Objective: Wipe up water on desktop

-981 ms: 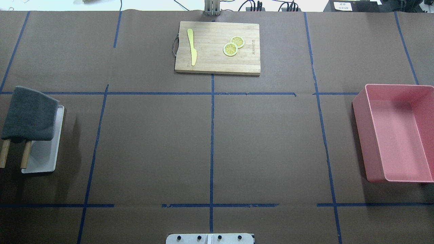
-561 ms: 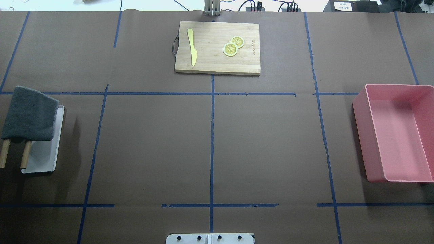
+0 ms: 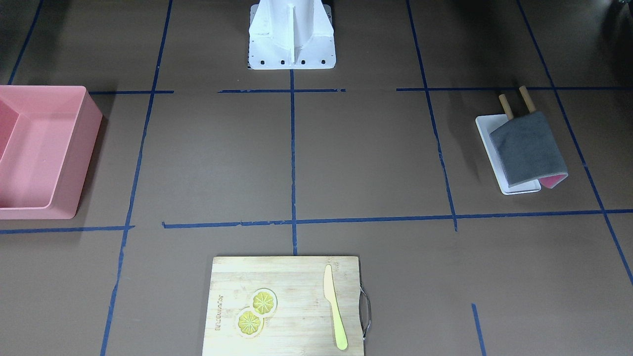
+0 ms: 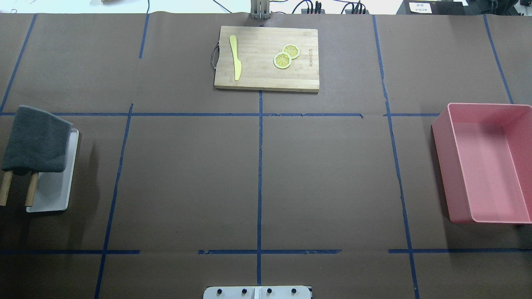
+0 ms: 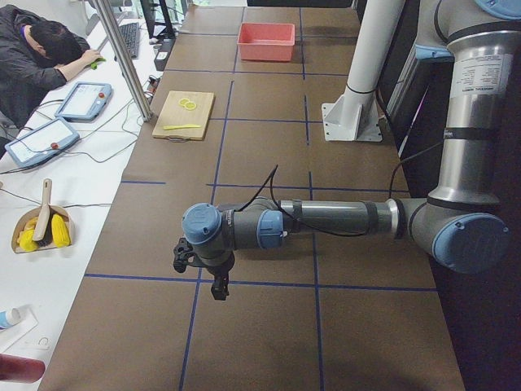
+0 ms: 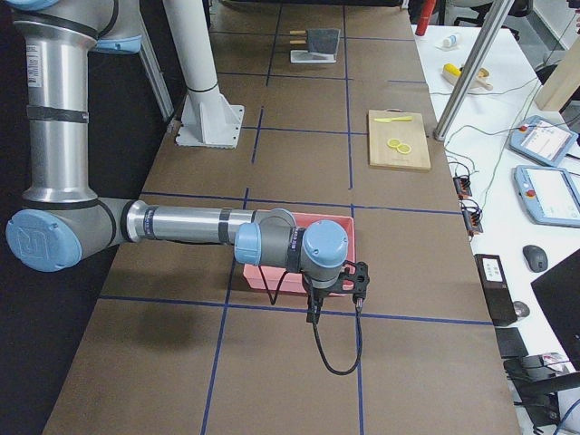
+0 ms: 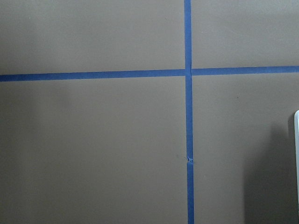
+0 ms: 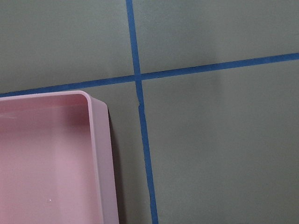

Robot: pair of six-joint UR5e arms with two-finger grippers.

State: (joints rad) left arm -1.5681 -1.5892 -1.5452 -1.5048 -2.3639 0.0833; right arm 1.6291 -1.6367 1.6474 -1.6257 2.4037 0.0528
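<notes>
Your left gripper (image 5: 213,278) hangs over the desktop (image 4: 332,174), right gripper (image 6: 335,310) just beside the pink bin (image 4: 447,174); jaws apart or together, can't tell. Gray cloth (image 4: 37,141) drapes a wooden rack (image 4: 31,189) on the white tray (image 4: 52,193). Farthest: bamboo cutting board (image 4: 266,77).

Overhead and front views face each other across the desktop (image 4: 332,174), sharing the cutting board (image 4: 257,74) (wrist cameras downward)

place: robotics lab, pretty obviously
bench: wide brown bench (image 4: 187,174) gridded off with blue tape (image 4: 259,166)
robot: ur5e arm (image 5: 342,218) by a white pedestal (image 3: 292,34)
side desk: teach pendants (image 5: 84,100), plus an operator (image 5: 37,53) head down on it
</notes>
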